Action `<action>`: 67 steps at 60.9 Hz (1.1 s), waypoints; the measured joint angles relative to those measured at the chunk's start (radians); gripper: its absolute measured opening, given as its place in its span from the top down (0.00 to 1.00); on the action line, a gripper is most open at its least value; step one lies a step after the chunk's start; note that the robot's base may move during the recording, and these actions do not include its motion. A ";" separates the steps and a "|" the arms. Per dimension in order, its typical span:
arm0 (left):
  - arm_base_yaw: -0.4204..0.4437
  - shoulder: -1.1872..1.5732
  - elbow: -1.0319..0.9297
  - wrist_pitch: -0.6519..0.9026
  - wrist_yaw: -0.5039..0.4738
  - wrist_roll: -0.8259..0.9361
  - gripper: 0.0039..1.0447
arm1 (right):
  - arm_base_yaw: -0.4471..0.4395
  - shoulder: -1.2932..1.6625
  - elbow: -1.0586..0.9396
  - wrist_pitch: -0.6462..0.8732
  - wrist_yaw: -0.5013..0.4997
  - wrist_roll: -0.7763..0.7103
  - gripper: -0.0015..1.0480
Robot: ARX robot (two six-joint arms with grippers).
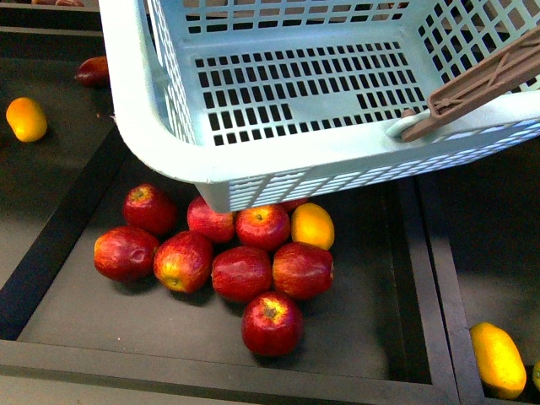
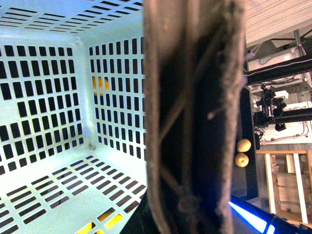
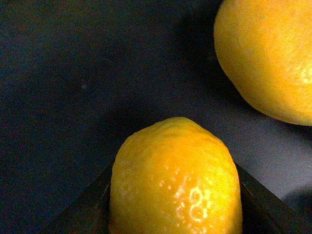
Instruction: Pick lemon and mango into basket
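right claw (image 3: 173,212) had its dark fingers (image 3: 92,212) snug on both sides of the lemon (image 3: 175,175), so i'd call it gripped, low over a dark bin floor (image 3: 73,73). couldn't tell if it was lifted. left claw: couldn't tell its state, the brown handle (image 2: 195,112) was a blur right across that wrist cam and hid it.

handling guess: the mango (image 1: 498,359), lying at the front of the right bin (image 1: 481,253), looked the heavier one. it's smooth and tapered, so i'd grab it across the fat middle or it'd squirt out. the lemon looked light and firm, the pitted peel gives some bite, and the hold around its belly seemed right. both would roll.

around, biggest first: the basket (image 1: 139,126) hung tilted over the back of the middle bin (image 1: 371,321) with nothing showing inside, so the drop looked clear apart from the handle across one rim. under its corner sat a pile of apples (image 1: 240,272), all touching, with a yellow fruit (image 1: 313,226) wedged against them, awkward to reach. a lone yellow fruit (image 1: 27,119) sat in the left bin (image 1: 51,186). a second yellow fruit (image 3: 265,58) lay near the lemon, not touching, and could get nudged.
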 joint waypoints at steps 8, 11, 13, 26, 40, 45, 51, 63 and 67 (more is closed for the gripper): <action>0.000 0.000 0.000 0.000 0.000 0.000 0.96 | -0.028 -0.227 -0.217 0.125 -0.099 -0.072 0.51; 0.000 0.000 0.000 0.000 0.000 0.000 0.96 | -0.040 -0.305 -0.284 0.153 -0.136 -0.083 0.51; 0.000 0.000 0.000 0.000 0.000 0.000 0.96 | -0.050 -0.364 -0.333 0.167 -0.166 -0.091 0.51; 0.000 0.000 0.000 0.000 0.000 0.000 0.96 | -0.080 -0.713 -0.578 0.188 -0.334 -0.114 0.51; 0.000 0.000 0.000 0.000 0.000 0.000 0.96 | 0.023 -1.073 -0.718 0.174 -0.414 -0.103 0.51; 0.000 0.000 0.000 0.000 0.000 0.000 0.96 | 0.096 -1.155 -0.738 0.163 -0.396 -0.095 0.51; 0.000 0.000 0.000 0.000 0.000 0.000 0.96 | 0.222 -1.228 -0.768 0.161 -0.349 -0.090 0.51; 0.000 0.000 0.000 0.000 0.000 0.000 0.96 | 0.462 -1.221 -0.787 0.181 -0.227 -0.108 0.51; 0.000 0.000 0.000 0.000 0.000 0.000 0.96 | 0.507 -1.197 -0.787 0.192 -0.201 -0.118 0.51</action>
